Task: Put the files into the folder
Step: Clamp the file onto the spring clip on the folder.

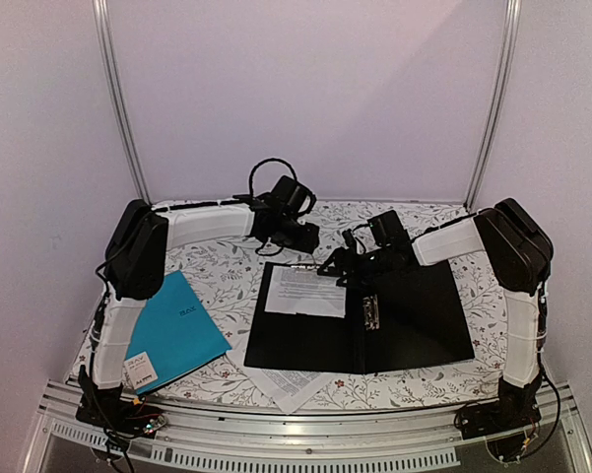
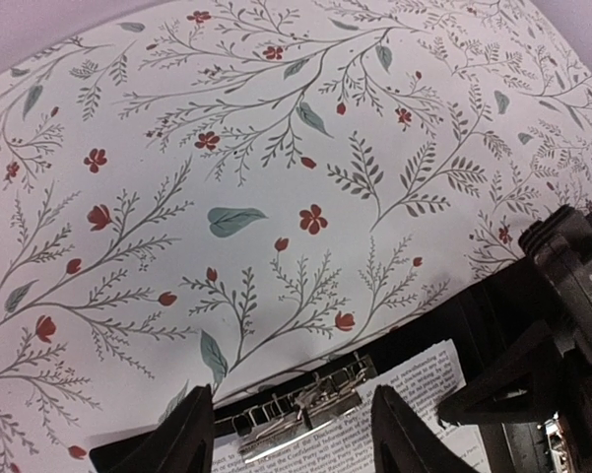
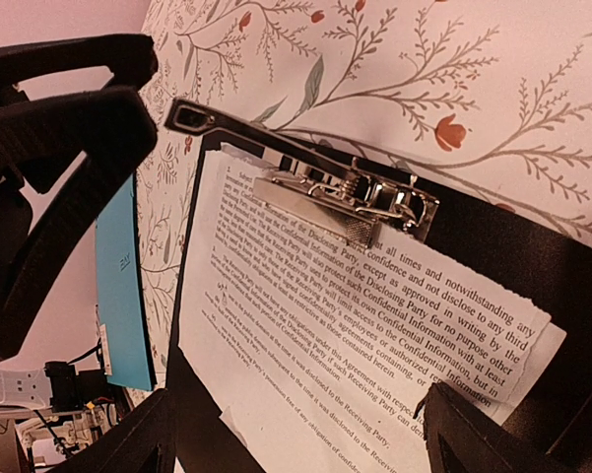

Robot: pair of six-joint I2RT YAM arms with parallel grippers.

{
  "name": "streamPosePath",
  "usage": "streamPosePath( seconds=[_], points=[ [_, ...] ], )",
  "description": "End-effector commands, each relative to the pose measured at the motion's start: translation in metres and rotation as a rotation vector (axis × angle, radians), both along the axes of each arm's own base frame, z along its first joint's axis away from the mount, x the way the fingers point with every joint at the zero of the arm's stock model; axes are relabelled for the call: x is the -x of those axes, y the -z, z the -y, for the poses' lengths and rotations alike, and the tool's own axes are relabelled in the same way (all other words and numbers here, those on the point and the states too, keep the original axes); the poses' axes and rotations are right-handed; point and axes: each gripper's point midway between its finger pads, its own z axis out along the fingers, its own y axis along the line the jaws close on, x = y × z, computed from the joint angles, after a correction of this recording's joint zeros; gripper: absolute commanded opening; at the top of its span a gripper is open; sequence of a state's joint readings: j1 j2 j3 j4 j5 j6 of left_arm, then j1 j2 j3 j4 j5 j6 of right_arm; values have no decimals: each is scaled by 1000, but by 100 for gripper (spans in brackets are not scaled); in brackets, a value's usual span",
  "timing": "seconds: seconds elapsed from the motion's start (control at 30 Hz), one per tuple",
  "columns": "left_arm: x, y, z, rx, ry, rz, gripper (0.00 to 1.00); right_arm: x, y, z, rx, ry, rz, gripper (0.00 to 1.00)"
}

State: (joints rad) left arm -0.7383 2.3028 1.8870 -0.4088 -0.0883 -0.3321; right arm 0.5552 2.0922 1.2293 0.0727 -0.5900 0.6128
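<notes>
Right hand (image 1: 337,262), fingers wide and empty, hovers above the printed sheet (image 1: 305,292) clipped in the open black folder (image 1: 419,320). Left hand (image 1: 299,237), also open, hangs just beyond the folder's far edge. A second sheet (image 1: 288,382) pokes out under its near edge.

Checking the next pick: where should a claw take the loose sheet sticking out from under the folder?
Probably by the near corner of the sheet, coming from the near side: it lies flat, its far part under the folder.
</notes>
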Motion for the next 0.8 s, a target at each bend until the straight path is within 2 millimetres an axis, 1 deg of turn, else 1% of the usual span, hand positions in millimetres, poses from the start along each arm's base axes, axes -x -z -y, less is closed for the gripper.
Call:
streamPosePath(
  seconds=[0.0, 0.23, 0.4, 0.53, 0.77],
  points=[
    [1, 17, -1, -33, 11, -38, 53, 23, 60, 26, 140, 37, -147, 87],
    [1, 26, 1, -37, 16, -64, 44, 22, 60, 23, 135, 31, -148, 87],
    [0, 27, 2, -35, 16, -65, 38, 23, 60, 24, 134, 29, -148, 86],
    [1, 25, 2, -33, 17, -64, 37, 23, 60, 24, 133, 30, -149, 86],
    [0, 15, 1, -26, 14, -50, 36, 24, 62, 24, 133, 30, -153, 86]
  ],
)
